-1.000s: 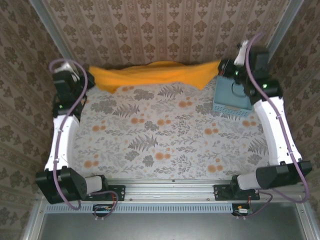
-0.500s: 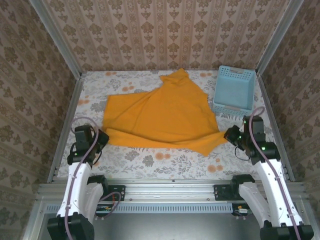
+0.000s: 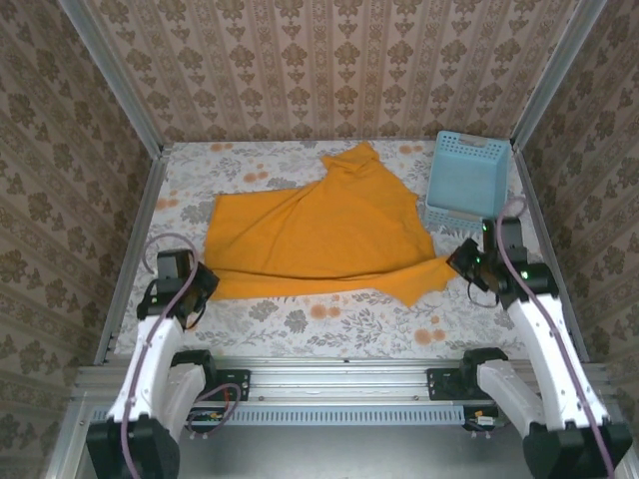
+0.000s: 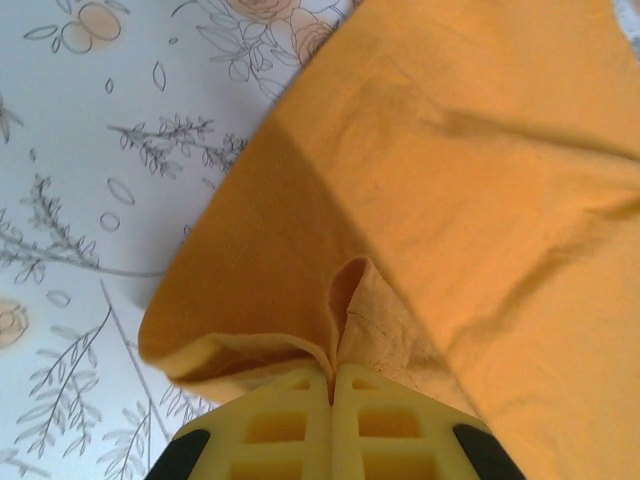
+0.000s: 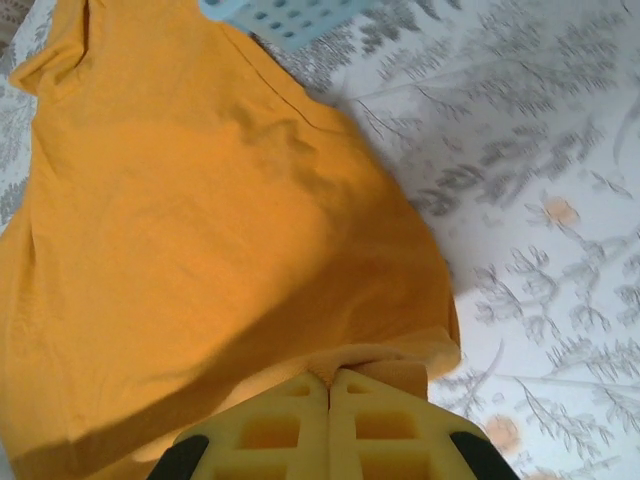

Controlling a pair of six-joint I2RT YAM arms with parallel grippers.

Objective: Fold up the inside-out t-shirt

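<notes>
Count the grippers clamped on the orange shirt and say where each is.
2. The left gripper pinches the t-shirt at its near-left corner; the right gripper, its near-right corner.

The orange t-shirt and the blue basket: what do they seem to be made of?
The t-shirt looks like soft, matte cloth, probably a cotton knit: it wrinkles, lies limp and shows a stitched hem. The basket looks like rigid light blue plastic, with moulded lattice holes in its walls.

walls point(image 3: 329, 60): brown damask wallpaper | tabletop point(image 3: 300, 321): floral cloth (orange blooms, grey ferns) | light: even
</notes>
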